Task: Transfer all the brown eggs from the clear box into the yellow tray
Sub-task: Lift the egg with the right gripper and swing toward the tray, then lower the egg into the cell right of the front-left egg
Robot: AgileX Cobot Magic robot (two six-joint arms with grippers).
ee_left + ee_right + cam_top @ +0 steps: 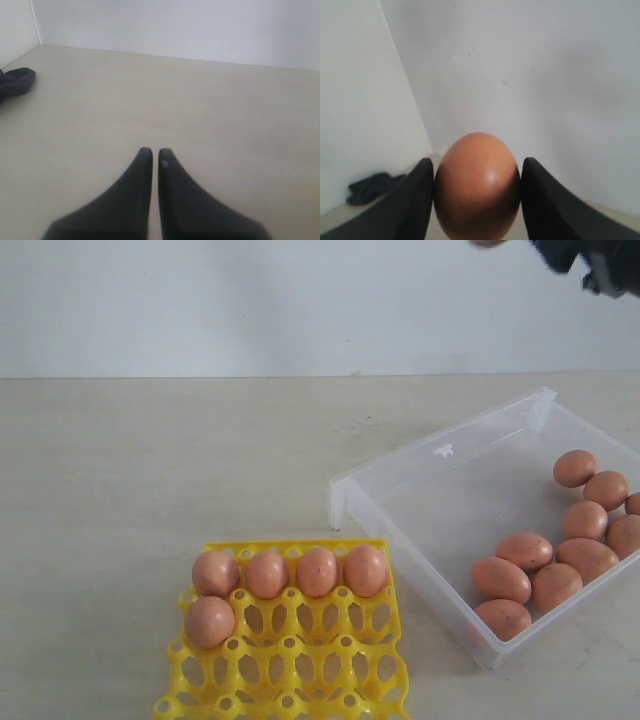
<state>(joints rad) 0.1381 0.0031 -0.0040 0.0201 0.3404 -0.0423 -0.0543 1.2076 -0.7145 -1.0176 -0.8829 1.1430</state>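
Note:
My right gripper (477, 161) is shut on a brown egg (477, 186), held high up; in the exterior view only a sliver of that egg (487, 243) and the dark arm (590, 265) show at the top right edge. The clear box (440, 505) lies on the right of the table with several brown eggs (525, 550) gathered at its right end. The yellow tray (300, 645) sits front centre with several brown eggs (317, 571) in its back sockets. My left gripper (155, 151) is shut and empty over bare table, out of the exterior view.
A dark bundled object (15, 82) lies on the table near the wall corner, and the right wrist view shows a dark object (370, 187) too. A white wall backs the beige table (150, 460).

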